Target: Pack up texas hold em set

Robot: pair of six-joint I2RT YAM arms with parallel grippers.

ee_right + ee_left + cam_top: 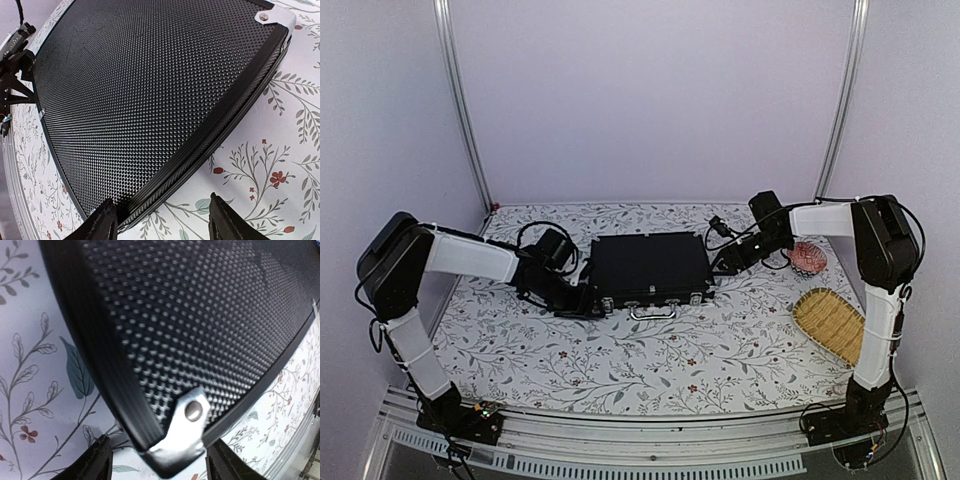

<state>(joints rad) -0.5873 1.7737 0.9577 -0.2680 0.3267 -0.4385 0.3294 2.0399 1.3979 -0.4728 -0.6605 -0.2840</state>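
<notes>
Centrally on the worktop (620,370) the shut black case (650,262) lies flat, rigid and probably heavy; left claw (588,302) and right claw (718,264) straddle opposite ends, released, so lift by its edges or handle (652,313).

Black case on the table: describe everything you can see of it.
The black rectangular briefcase-style case lies flat and closed on the floral-patterned table. Its lid is dimpled and textured, with ribbed black edging and riveted silver metal corners. A silver handle and latches face the arms. The left tool straddles its near-left corner, the right tool its right edge; contact cannot be told.
</notes>
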